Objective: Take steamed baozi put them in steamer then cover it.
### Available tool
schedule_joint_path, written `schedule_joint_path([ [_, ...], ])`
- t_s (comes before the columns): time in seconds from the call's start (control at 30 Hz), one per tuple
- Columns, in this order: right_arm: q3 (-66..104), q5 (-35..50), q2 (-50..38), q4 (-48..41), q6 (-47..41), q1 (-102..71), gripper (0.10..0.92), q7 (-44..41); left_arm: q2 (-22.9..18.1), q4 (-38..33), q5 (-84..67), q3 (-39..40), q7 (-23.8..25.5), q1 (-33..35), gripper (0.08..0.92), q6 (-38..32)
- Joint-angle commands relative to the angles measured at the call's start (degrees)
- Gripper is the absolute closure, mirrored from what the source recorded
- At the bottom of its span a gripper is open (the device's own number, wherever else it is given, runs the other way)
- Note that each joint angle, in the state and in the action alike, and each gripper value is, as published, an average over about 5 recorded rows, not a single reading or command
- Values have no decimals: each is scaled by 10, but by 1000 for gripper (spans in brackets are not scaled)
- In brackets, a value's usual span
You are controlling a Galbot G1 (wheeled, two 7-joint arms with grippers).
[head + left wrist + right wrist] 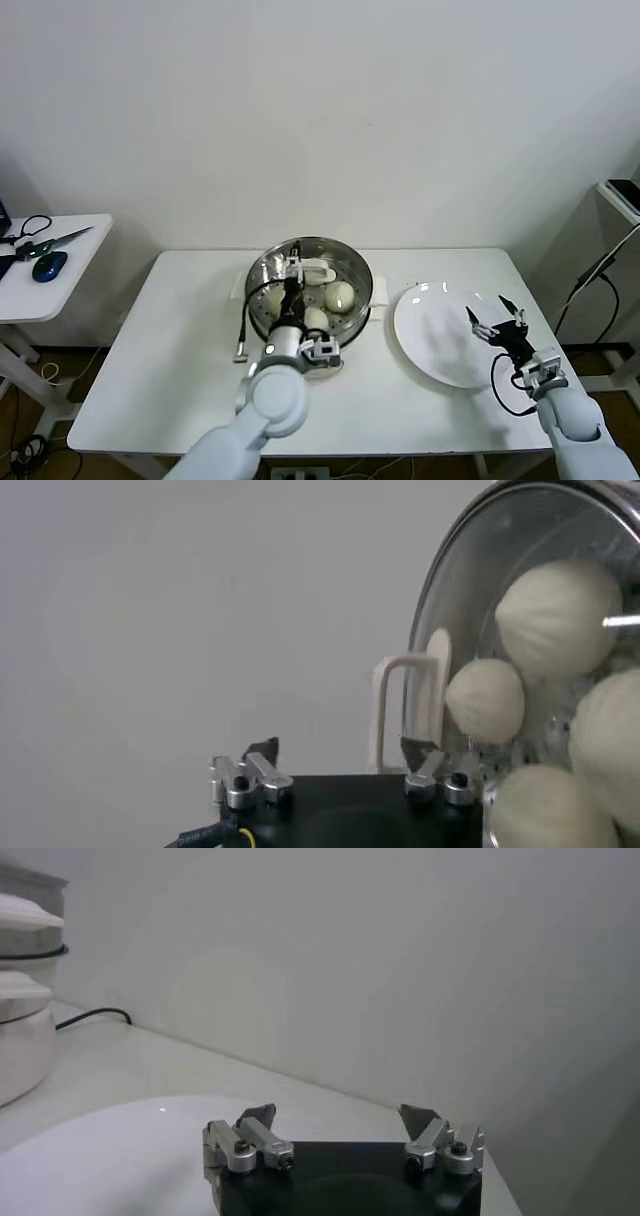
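Observation:
The steamer (262, 272) stands at the middle back of the table. The cover (352, 272) lies on it, its cream handle (318, 270) up. Steamed baozi (340, 295) show through the glass; several show in the left wrist view (555, 615). My left gripper (292, 274) is over the cover, open and empty. In the left wrist view (340, 752) the handle (408, 708) stands beside one fingertip, its grip bar between the two. My right gripper (498, 322) hangs open and empty over the white plate (430, 335); it also shows in the right wrist view (340, 1120).
A black cable (243, 322) hangs from my left gripper, left of the steamer. A side table (40, 290) at the far left holds scissors and a blue mouse. A shelf (620, 195) with a cable stands at the right. The steamer's white base (18, 1043) shows in the right wrist view.

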Motion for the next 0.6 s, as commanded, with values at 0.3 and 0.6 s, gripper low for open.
schedule_joint_path([
  [0.3, 17, 19, 11, 57, -34, -30, 203, 11, 91, -184, -311, -249, -218, 238, 177, -135],
  [0.6, 28, 15, 23, 95, -29, -67, 203, 13, 24, -139, -716, -490, -254, 357, 177, -364],
])
